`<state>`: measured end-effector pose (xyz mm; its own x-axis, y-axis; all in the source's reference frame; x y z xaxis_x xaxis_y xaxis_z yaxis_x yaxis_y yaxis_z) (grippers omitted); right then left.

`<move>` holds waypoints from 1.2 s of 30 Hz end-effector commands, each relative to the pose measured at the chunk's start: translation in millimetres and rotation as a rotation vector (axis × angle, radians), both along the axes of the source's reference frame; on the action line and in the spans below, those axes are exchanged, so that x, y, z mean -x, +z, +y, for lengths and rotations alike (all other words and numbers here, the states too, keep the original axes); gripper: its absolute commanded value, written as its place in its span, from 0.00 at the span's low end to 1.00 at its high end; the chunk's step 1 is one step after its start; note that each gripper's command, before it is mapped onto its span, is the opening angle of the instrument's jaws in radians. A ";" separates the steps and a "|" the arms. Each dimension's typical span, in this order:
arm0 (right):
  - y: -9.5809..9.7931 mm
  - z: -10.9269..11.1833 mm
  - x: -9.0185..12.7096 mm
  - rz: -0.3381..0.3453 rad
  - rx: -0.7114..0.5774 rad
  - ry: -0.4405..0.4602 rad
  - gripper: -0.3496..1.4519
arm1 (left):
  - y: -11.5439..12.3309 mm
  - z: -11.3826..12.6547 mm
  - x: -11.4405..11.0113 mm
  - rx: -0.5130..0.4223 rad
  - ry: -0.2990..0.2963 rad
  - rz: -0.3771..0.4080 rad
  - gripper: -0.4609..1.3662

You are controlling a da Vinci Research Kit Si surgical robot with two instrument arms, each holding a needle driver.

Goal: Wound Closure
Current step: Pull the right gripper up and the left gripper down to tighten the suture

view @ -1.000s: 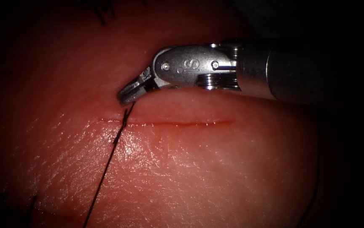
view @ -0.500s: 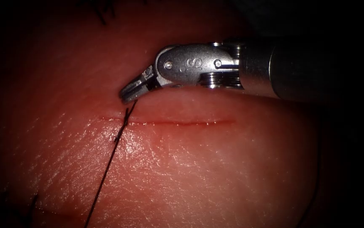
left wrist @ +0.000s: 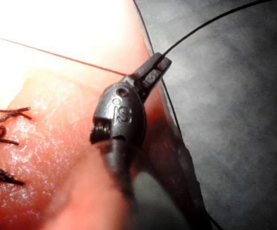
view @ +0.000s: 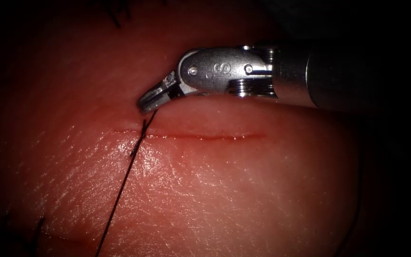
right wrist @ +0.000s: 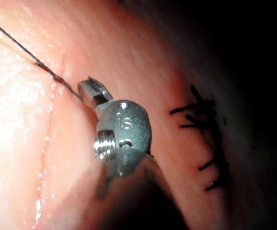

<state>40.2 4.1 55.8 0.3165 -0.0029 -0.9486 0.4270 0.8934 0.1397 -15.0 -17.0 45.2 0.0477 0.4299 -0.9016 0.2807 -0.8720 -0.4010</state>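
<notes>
— Nearest first, then: what lies closest to us?

— Bare tissue (view: 224,204), with the thread (view: 119,200) running over it as one dark straight line. It climbs on a steep slant, from near and left to far and slightly right.

— And where does it meet the cut (view: 205,137)?

— Close to the cut's left end, crossing it almost square. It looks thicker and knotted just there, though I can't tell whether that is a knot.

— Which tool has it?

— The right tool (view: 144,105), which comes in from the right with its shaft lying roughly along the cut. Its jaws are pressed together on the thread, just past the far edge of the cut near that left end. The thread leads from the jaws back towards us, so its long axis lies nearly across the tool's shaft. To my mind that is the relation any pull would turn on.

— The left tool (left wrist: 154,68)?

— It's out at the tissue's edge, over a dark cloth (left wrist: 234,143), with its jaws closed on the thread too. One strand leads back across the tissue and one leads away.

— The needle?

— I can't place it, and neither tool's jaws have it.

— Furthest off?

— Finished stitches (view: 115,16), well beyond the cut.
</notes>
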 end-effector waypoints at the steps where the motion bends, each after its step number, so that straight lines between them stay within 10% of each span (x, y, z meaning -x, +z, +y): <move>1: -0.3 -0.2 0.1 0.001 -0.013 0.017 0.60 | 0.0 0.4 0.0 -0.004 0.004 -0.010 0.06; 13: -0.7 0.1 0.2 0.026 -0.070 0.104 0.73 | 0.3 6.9 1.0 0.018 -0.044 -0.024 0.06; 36: -3.2 -2.6 0.0 0.121 -0.133 0.280 0.55 | 0.0 19.4 5.0 0.082 -0.129 -0.039 0.06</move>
